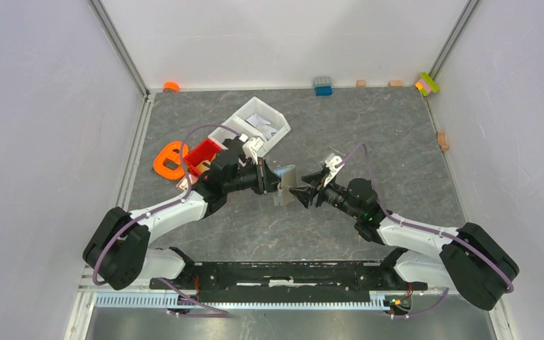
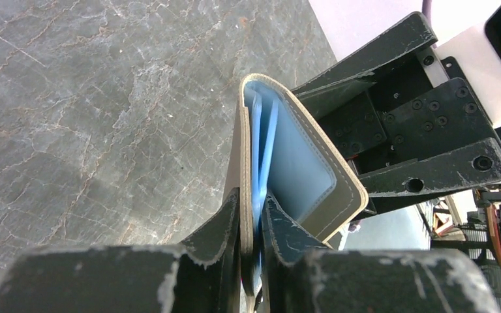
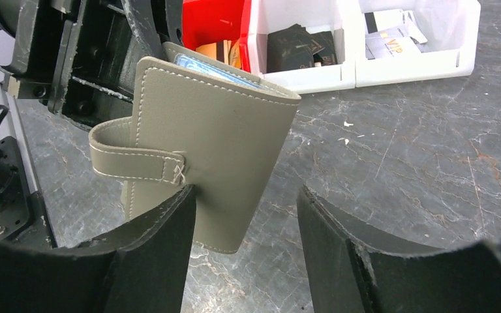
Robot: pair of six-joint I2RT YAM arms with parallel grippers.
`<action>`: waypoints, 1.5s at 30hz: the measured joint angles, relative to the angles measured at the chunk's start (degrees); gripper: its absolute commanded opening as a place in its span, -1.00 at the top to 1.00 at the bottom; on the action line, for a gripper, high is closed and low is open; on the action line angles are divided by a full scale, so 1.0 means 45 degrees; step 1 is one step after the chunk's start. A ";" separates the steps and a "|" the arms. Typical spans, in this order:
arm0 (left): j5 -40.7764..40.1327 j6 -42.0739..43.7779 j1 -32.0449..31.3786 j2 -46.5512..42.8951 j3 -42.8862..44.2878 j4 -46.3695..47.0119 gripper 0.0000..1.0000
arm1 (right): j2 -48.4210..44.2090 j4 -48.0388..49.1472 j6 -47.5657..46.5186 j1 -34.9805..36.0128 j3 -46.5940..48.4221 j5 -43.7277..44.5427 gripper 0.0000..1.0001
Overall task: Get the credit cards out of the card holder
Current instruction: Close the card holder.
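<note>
- Left gripper [image 2: 251, 205]: jaws pinching one flap of the card holder [image 2: 237, 150]; blue credit cards [image 2: 269, 143] stand edge-on just beyond the tips.
- Right gripper [image 3: 246, 192]: jaws spread, holder's lower corner between them.

Card holder [image 1: 283, 183] mid-table, held up above the table [image 1: 397, 156], between the two grippers. Left gripper [image 1: 268, 180] on its left side, fingers [image 2: 225, 225] either side of one flap and a card edge. Right gripper [image 1: 299, 193] on its right side, the holder's lower corner in the gap between its spread fingers [image 3: 156, 254]; contact unclear. Credit cards [image 2: 265, 150] stand inside, between the two flaps.

Behind and left of the holder: small bin [image 1: 204, 156]. Divided bin [image 1: 258, 124] right of it and farther back, cards lying in it. Loop-shaped item [image 1: 170, 159] on the table, left of the small bin. Small blocks [image 1: 322, 86] along the far table edge
</note>
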 measured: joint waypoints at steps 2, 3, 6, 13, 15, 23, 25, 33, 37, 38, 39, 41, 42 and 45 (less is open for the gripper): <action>0.0058 0.0000 0.0034 -0.0058 -0.0005 0.0146 0.95 | -0.0010 0.0063 0.0078 -0.0015 0.0019 -0.0049 -0.24; 0.0078 0.0000 0.0044 -0.0112 -0.0029 0.0204 0.96 | -0.0019 0.0112 0.0146 -0.0015 0.0029 -0.0053 -0.24; 0.0136 -0.0034 0.0068 -0.0350 -0.0155 0.0588 0.96 | -0.0092 0.0340 0.0471 -0.0078 0.0029 -0.0189 -0.25; 0.1073 -0.1035 0.0185 -0.0520 -0.0563 0.2890 0.96 | -0.0189 0.2098 0.2254 -0.1253 -0.0146 -0.2526 -0.14; 0.1617 -0.1569 0.0185 -0.0457 -0.0661 0.3939 0.95 | -0.0165 0.3177 0.3007 -0.1467 -0.0316 -0.3390 -0.05; 0.3410 -0.3055 0.0058 -0.0102 -0.0729 0.6897 0.95 | 0.0724 0.7655 0.5984 -0.1763 -0.0729 -0.5727 0.39; 0.3687 -0.3211 0.0044 -0.0024 -0.0729 0.7208 0.89 | 0.1127 0.8378 0.6683 -0.1778 -0.0729 -0.6067 0.52; 0.3463 -0.3206 0.0092 -0.0083 -0.0850 0.6999 -0.17 | 0.1710 0.8908 0.8000 -0.1938 -0.0748 -0.6649 1.00; 0.2380 -0.2569 0.0092 -0.1321 -0.1311 0.5824 -0.39 | 0.1452 0.8903 0.8058 -0.2322 -0.1107 -0.6606 1.00; 0.2118 -0.2399 0.0092 -0.1705 -0.1379 0.5581 -0.43 | 0.1379 0.8908 0.8072 -0.2497 -0.1234 -0.6557 1.00; 0.1899 -0.2254 0.0092 -0.2055 -0.1443 0.5435 -0.45 | 0.1360 0.8903 0.8087 -0.2633 -0.1311 -0.6518 1.00; 0.1632 -0.2064 0.0092 -0.2589 -0.1554 0.5372 -0.52 | 0.1370 0.8898 0.8155 -0.2837 -0.1389 -0.6358 1.00; 0.1593 -0.2025 0.0078 -0.2739 -0.1579 0.5372 -0.54 | 0.1404 0.8893 0.8174 -0.2895 -0.1399 -0.6271 1.00; 0.1496 -0.1933 0.0039 -0.2968 -0.1681 0.5377 -0.56 | 0.1554 0.8893 0.8296 -0.2968 -0.1399 -0.6139 0.99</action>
